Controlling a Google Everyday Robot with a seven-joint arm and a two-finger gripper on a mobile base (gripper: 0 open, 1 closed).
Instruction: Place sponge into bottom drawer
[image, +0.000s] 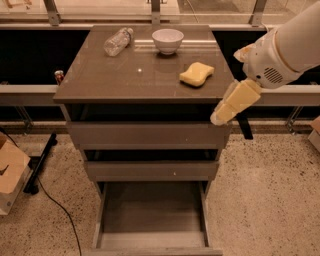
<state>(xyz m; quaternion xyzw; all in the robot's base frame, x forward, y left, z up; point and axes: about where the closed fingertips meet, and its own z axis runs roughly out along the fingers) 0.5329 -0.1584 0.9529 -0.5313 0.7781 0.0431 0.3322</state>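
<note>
Speckled floor (260, 200) lies under a brown cabinet (125, 75) with a flat top. The white arm (285, 50) is thick. It comes in from 2 o'clock and bends down by the cabinet's right side. The gripper (223, 112) is pale yellow. It hangs at the end of the arm and tips down toward 7 o'clock, just beside the top's front right corner. I cannot tell if it is clenched or loose.

On the top I count one sponge (196, 74), one bowl (167, 40) and one bottle (118, 41). The cabinet has three drawers. Two are pushed in. The bottom drawer (152, 205) is pulled out at 6 o'clock.

The sponge lies flat on the top, near the right edge. It sits at 11 o'clock from the gripper, near it but not touching. The bottom drawer is at 7 o'clock from the gripper, well apart.
</note>
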